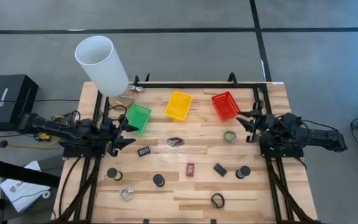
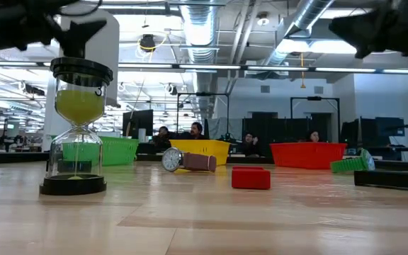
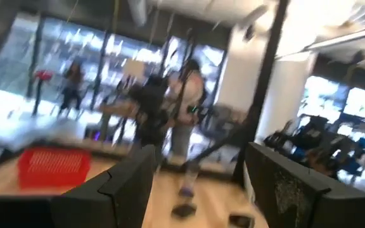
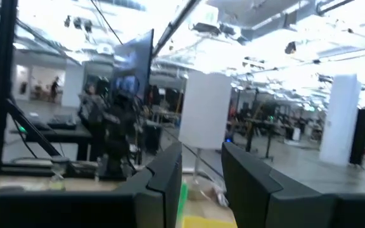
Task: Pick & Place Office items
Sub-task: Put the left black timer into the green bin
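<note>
Progress looks to be nil: every office item I can find lies loose on the bench [image 1: 272,93], and as far as the high view shows, none sits in a basket.

Nearest the front edge lie one clear ring [image 1: 126,194] and one black ring [image 1: 217,200]. Two dark specks at the very edge are too small to name. In the next row I count three black spools [image 1: 112,173], one of which the low view shows as a sand timer [image 2: 76,134] with yellow sand. That row also holds one red rectangle [image 1: 190,169] and one dark clip [image 1: 220,169]. Past those lie a small digital display [image 1: 144,151], one wristwatch [image 1: 175,142] and one green ring [image 1: 230,137]. That makes ten pieces to be moved.

On either side, beyond the middle of the bench, the arms hang above the wood. The left hand [image 1: 128,135] is partly open and empty, just beside the green basket [image 1: 138,118]. The right hand [image 1: 248,126] has a narrow gap and carries nothing, near the green ring.

Farthest back stand three baskets, with the yellow basket [image 1: 179,105] and red basket [image 1: 225,106] completing the row. One white cylinder [image 1: 101,65] stands at the far left corner.
</note>
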Controlling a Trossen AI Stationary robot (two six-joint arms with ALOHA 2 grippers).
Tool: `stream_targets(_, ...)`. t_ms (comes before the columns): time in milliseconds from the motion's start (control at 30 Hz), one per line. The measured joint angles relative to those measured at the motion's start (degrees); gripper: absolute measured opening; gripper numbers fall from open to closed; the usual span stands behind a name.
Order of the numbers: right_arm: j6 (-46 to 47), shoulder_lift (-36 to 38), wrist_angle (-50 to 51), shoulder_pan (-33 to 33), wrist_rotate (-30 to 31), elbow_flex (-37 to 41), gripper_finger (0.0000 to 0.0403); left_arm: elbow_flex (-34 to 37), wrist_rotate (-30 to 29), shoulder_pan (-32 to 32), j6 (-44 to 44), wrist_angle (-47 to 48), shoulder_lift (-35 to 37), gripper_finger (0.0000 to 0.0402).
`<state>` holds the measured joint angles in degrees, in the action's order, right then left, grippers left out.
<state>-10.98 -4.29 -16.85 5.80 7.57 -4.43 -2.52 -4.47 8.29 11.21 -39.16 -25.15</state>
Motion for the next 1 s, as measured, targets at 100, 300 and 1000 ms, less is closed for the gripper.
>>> stream_targets(100,0.3,-2.0,-0.2,1.4,0.0,0.0,0.0103,-2.3,2.8,0.1,-2.0,-3.0,-4.1,0.0241)
stream_targets(300,0.5,-6.6,-3.0,3.2,0.0,0.0,0.0103,-11.4,2.9,0.1,-3.7,-3.0,-13.5,0.0228)
stream_targets(1000,4.0,-12.7,-2.6,3.6,-0.1,0.0,0.0103,-35.3,-16.8,8.6,7.1,49.8,-34.5,0.0188)
